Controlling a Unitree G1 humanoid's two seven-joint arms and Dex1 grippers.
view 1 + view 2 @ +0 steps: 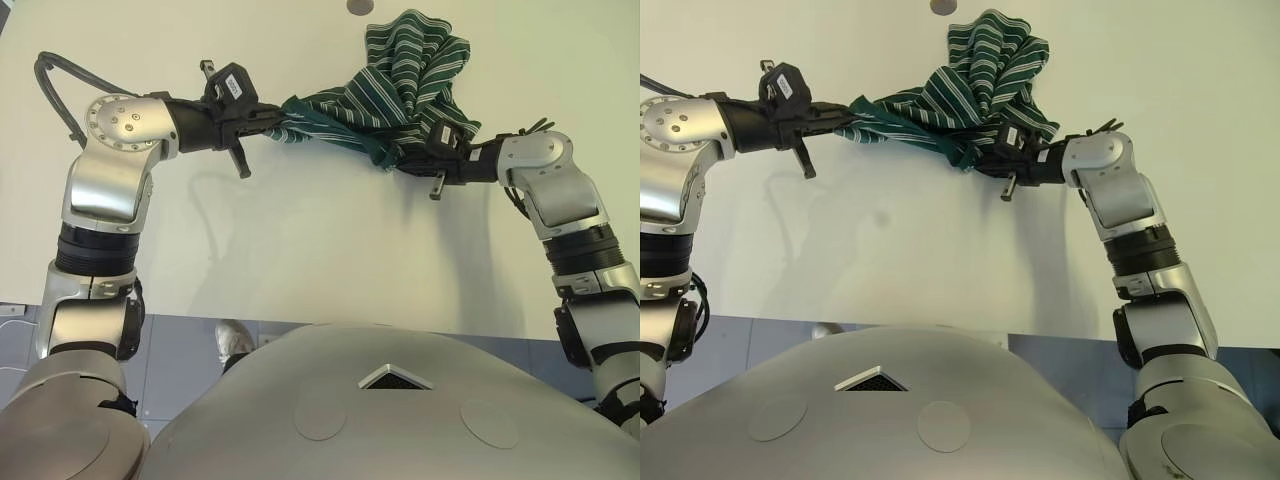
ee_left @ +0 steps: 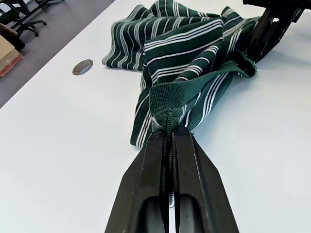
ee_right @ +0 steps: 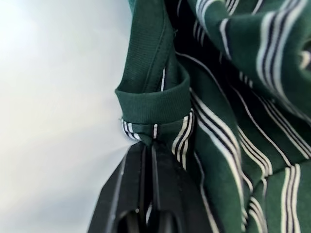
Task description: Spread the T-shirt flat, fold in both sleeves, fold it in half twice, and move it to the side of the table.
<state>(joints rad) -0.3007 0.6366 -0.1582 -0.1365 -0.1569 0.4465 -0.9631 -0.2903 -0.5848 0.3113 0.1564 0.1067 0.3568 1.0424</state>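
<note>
Silver-grey shells joined by black ribbed bands make up the left arm (image 1: 100, 190) and right arm (image 1: 565, 200). The left has a round cap (image 1: 118, 120) dotted with small screws, a looping black cable (image 1: 50, 75) and a white label (image 1: 232, 85). The left gripper (image 2: 170, 133) and right gripper (image 3: 146, 145) are slim, black and tapering.

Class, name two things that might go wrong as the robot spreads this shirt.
The left gripper and right gripper each pinch only a thin bit of ribbed edge, so the T-shirt may slip free under tension. The cloth lies bunched and twisted between them; pulling apart might leave it tangled, not flat.
</note>
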